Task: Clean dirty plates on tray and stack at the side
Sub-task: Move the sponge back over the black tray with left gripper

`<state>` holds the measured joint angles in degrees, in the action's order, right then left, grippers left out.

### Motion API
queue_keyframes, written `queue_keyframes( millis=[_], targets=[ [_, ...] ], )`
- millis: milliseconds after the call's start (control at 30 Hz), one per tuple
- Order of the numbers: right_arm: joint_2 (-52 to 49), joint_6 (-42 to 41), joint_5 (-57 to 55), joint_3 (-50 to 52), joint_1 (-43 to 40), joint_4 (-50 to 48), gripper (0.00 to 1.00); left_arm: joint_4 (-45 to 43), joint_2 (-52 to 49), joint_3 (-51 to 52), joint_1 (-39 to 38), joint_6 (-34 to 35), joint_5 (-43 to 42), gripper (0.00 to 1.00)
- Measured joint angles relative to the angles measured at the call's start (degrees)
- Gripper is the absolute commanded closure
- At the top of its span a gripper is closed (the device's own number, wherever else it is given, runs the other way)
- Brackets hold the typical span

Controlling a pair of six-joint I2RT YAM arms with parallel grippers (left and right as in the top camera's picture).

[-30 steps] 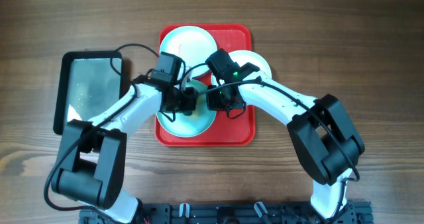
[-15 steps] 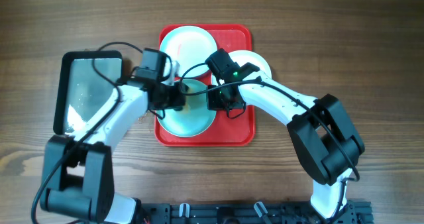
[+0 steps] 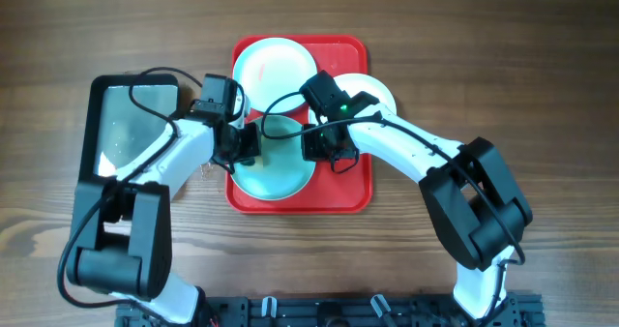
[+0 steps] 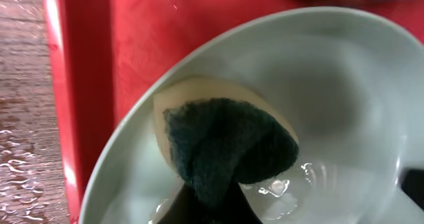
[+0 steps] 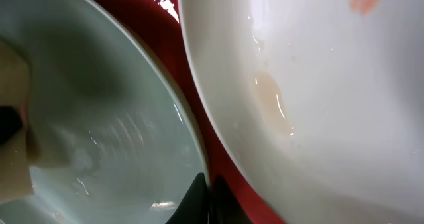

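Note:
On the red tray (image 3: 343,187) lie three plates: a pale turquoise plate (image 3: 271,64) at the back, a white plate (image 3: 379,88) on the right rim, and a wet turquoise plate (image 3: 280,172) at the front. My left gripper (image 3: 250,143) is over the front plate's left side, shut on a sponge (image 4: 225,144) with a dark green scouring face, which rests on that plate (image 4: 344,85). My right gripper (image 5: 207,201) is shut on the same plate's (image 5: 99,85) right rim. The white plate (image 5: 331,85) beside it carries reddish smears.
A black-rimmed metal pan (image 3: 131,133) with a wet bottom stands on the wooden table left of the tray. Bare wood lies to the right of the tray and along the table's front edge. Both arms reach in over the tray from its left and right sides.
My left gripper has dragged the sponge from the middle of the front plate towards its left edge. The right gripper and the plates have not moved.

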<state>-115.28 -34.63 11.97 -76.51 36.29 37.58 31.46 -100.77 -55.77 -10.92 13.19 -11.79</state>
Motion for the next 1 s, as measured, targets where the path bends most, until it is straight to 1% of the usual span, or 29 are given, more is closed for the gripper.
queue_keyframes(
  millis=[200, 400, 633, 733, 833, 867, 900, 967, 1000],
  targets=[
    [0.0, 0.02, 0.02, 0.04, 0.0, 0.0, 0.96, 2.6, -0.07, -0.04, -0.02, 0.87, -1.77, 0.96],
    [0.0, 0.2, 0.02, 0.04, -0.02, 0.0, 0.96, 6.6, -0.17, 0.0, 0.0, 0.85, -9.01, 0.96],
    [0.0, 0.42, 0.02, 0.04, 0.0, -0.02, 0.96, 6.97, -0.26, 0.0, 0.15, 0.87, -16.39, 0.96],
    [-0.02, 0.42, 0.02, 0.04, 0.0, -0.02, 0.96, 7.08, 0.92, 0.0, 1.03, 0.87, -17.73, 0.96],
    [0.0, 0.42, 0.04, 0.04, 0.0, -0.02, 0.96, 7.13, 4.61, -0.04, 3.23, 0.87, -18.08, 0.96],
    [-0.02, 0.42, 0.02, 0.04, 0.0, -0.02, 0.94, 7.13, 6.25, -0.13, 4.15, 0.87, -17.92, 0.96],
    [0.0, 0.42, 0.04, 0.04, 0.0, -0.02, 0.89, 7.1, 7.45, -0.24, 4.79, 0.87, -17.57, 0.96],
    [0.0, 0.57, 0.09, 0.04, 0.0, -0.02, 0.81, 7.17, 10.73, -0.57, 6.54, 1.16, -15.08, 0.96],
    [0.0, 0.68, 0.17, 0.04, 0.0, -0.02, 0.79, 7.28, 11.8, -0.66, 7.06, 1.51, -13.77, 0.96]
  ],
)
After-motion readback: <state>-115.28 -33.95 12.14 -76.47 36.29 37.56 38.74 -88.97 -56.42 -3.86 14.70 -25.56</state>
